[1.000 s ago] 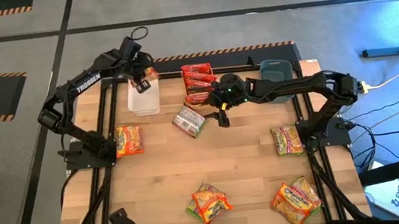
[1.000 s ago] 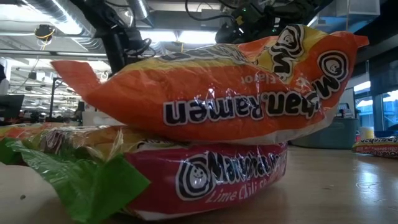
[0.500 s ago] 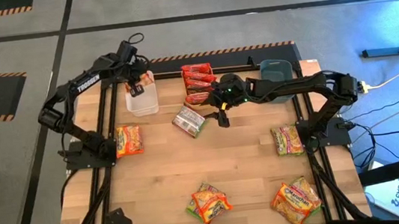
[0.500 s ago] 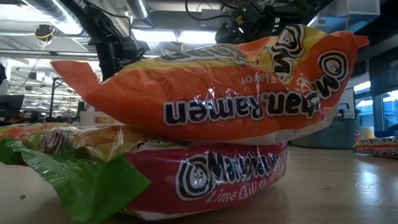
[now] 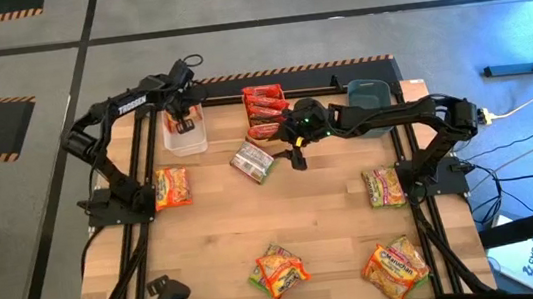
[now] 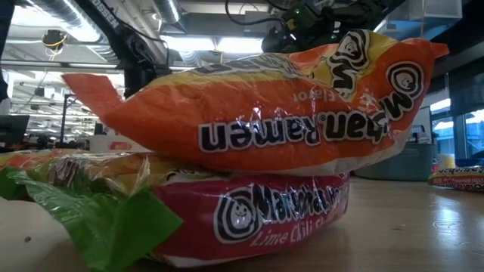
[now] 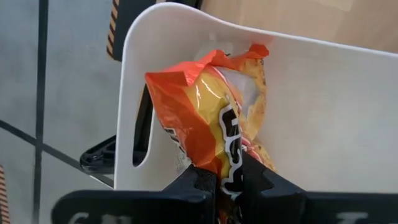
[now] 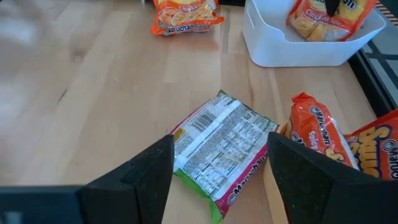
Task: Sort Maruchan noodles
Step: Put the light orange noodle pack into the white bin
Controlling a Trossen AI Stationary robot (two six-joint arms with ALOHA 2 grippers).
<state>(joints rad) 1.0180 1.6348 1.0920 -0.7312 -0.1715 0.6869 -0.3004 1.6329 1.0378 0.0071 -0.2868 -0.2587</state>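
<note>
Your orange packet [image 7: 205,118] is pinched in the left gripper [image 7: 227,180], hanging inside the white bin [image 5: 188,138] at the table's far edge, toward the left corner. The fingers are clamped tight on its lower end, so it isn't dropped yet.

Right next to that, red packets [image 5: 265,107] already sit in the orange bin [image 5: 268,129] at the middle of the far edge, and the grey-blue bin [image 5: 369,93] beside it looks empty from above. I'd call the sort maybe a third done.

Still loose on the table [image 5: 325,223]:
- the face-down packet [image 5: 252,161] near the far edge, silvery back up, green trim. Your right gripper [image 5: 298,156] hovers just beside it, fingers spread, holding nothing
- one packet [image 5: 172,186] at the left edge
- one packet [image 5: 383,185] at the right edge
- a small pile [image 5: 279,270] at the near edge
- another pile [image 5: 397,265] by the near right corner

About the views: only the left wrist view shows the actual grip inside the bin. The right wrist view lets you read the flipped packet's back label. The low view is mostly blocked by the near pile, with an orange packet [image 6: 265,106] stacked on a lime-chili one [image 6: 257,215].
</note>
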